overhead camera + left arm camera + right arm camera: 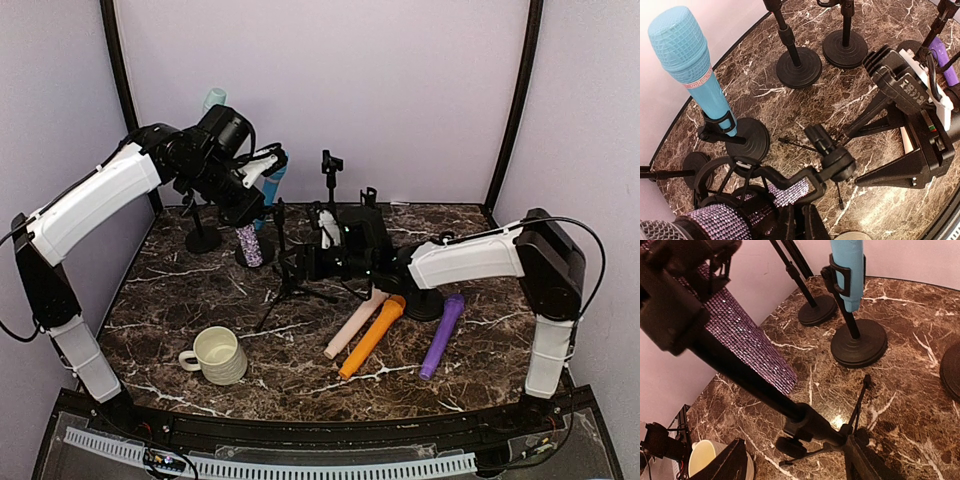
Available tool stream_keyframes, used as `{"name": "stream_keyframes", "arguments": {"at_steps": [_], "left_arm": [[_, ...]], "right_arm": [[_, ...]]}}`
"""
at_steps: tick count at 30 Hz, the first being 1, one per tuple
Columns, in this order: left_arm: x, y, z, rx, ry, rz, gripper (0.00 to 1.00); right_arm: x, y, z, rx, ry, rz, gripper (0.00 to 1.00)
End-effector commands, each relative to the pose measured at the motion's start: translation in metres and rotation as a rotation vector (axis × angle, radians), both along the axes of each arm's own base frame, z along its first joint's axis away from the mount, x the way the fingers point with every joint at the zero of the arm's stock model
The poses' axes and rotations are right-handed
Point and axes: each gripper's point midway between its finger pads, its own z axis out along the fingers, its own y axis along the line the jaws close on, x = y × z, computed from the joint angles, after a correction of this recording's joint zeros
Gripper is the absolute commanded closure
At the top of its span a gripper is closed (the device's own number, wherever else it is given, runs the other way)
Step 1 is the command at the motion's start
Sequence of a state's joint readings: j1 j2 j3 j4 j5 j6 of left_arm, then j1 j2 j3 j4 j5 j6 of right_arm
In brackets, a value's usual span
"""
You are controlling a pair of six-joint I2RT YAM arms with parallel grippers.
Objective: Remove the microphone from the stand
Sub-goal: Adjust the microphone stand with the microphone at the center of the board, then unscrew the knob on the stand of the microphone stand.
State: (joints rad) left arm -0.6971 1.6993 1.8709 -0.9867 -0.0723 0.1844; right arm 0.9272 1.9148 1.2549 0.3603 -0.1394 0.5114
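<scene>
The purple glitter microphone [249, 246] sits in the ring clip of a black tripod stand [290, 285], head up. In the left wrist view the microphone [720, 222] fills the lower left, and the clip arm runs from it to the stand's knob [837, 162]. My left gripper [247, 212] is right above it. Its fingers [790, 220] are nearly together beside the handle, and nothing shows between them. My right gripper [298, 263] is open around the stand's lower pole [812, 425]. One finger [865, 465] touches the hub. The microphone [740, 330] shows behind the pole.
A blue microphone [272, 185] stands in a round-base stand behind, also in the left wrist view [695, 70]. Empty round-base stands [799, 67] are nearby. A cream mug [220, 354] sits front left. Pink [355, 322], orange [372, 335] and purple [442, 335] microphones lie front right.
</scene>
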Motion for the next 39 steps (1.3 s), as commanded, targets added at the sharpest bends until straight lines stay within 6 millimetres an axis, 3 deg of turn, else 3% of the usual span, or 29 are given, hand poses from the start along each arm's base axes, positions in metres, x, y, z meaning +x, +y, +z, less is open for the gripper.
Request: {"name": "stream_keyframes", "arguments": {"at_steps": [1, 10, 17, 21, 25, 27, 32, 39], "left_arm": [[-0.005, -0.004, -0.006, 0.063, 0.0, -0.028, 0.92], [-0.001, -0.009, 0.018, 0.014, -0.084, -0.028, 0.71], [-0.006, -0.009, 0.039, -0.037, -0.132, -0.041, 0.58], [-0.011, -0.007, 0.06, -0.089, -0.188, -0.051, 0.5], [-0.019, -0.006, 0.095, -0.192, -0.266, -0.06, 0.41], [-0.017, 0.001, 0.114, -0.235, -0.326, -0.032, 0.31], [-0.001, 0.04, 0.148, -0.462, -0.326, 0.05, 0.26], [0.019, 0.105, 0.136, -0.657, -0.287, 0.18, 0.25]], "right_arm": [[0.004, -0.01, 0.026, 0.042, -0.024, -0.062, 0.33], [-0.001, -0.02, 0.037, 0.076, 0.011, -0.091, 0.32], [-0.001, -0.023, 0.03, 0.045, 0.07, -0.112, 0.32], [-0.005, -0.027, 0.027, 0.007, 0.098, -0.11, 0.33], [-0.01, -0.031, 0.024, -0.014, 0.142, -0.111, 0.33], [-0.015, -0.031, 0.023, -0.007, 0.171, -0.1, 0.33], [-0.023, -0.027, 0.022, 0.006, 0.208, -0.094, 0.31], [-0.023, -0.013, 0.023, 0.029, 0.243, -0.103, 0.33]]}}
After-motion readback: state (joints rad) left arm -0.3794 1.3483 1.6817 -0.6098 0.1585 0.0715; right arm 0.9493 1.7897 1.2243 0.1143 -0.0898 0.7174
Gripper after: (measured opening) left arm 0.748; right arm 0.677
